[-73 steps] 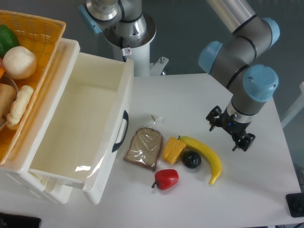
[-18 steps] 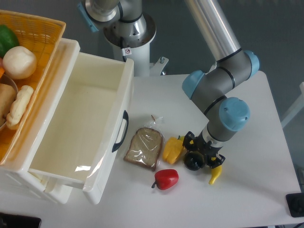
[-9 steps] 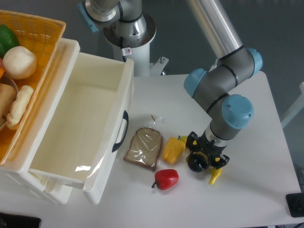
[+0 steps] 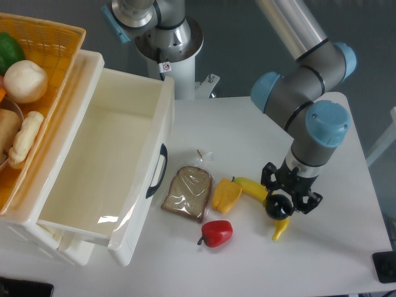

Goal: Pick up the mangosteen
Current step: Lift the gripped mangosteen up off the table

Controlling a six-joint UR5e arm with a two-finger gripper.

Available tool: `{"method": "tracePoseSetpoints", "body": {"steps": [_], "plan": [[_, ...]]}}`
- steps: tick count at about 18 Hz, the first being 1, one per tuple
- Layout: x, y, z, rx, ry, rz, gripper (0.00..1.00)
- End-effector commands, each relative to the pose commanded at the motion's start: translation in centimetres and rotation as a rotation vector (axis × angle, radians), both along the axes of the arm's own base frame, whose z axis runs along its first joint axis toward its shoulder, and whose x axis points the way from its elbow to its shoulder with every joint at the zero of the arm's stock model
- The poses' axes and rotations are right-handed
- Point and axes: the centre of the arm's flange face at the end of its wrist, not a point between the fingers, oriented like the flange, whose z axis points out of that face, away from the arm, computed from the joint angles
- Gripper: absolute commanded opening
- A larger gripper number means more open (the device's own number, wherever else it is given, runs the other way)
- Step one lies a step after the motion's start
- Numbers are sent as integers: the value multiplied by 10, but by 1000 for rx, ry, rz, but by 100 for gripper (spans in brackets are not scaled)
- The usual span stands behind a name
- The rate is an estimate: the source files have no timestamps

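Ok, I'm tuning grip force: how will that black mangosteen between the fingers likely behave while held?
The mangosteen is near-spherical and glossy, so it could slip or rotate in the gripper. It looks hard-shelled, so probably stiff rather than squashy. If released, it would likely roll, maybe against the banana beside it.

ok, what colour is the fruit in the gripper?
Glossy black: the mangosteen, held in the gripper. Only the fixed camera shows it.

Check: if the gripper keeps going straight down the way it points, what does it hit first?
Probably the banana: the gripper, shut on the mangosteen, sits over its middle. Height above it is unclear from this one view.
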Motion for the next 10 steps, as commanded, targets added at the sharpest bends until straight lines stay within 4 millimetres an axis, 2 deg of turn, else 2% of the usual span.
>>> {"method": "tracePoseSetpoints", "body": {"steps": [2,5,10], "plan": [[-13,-14,10,-3,22,-53,2],[-15,-14,23,-37,-1,-102,3],[-14,-16,31,-72,11,-102,3]]}}
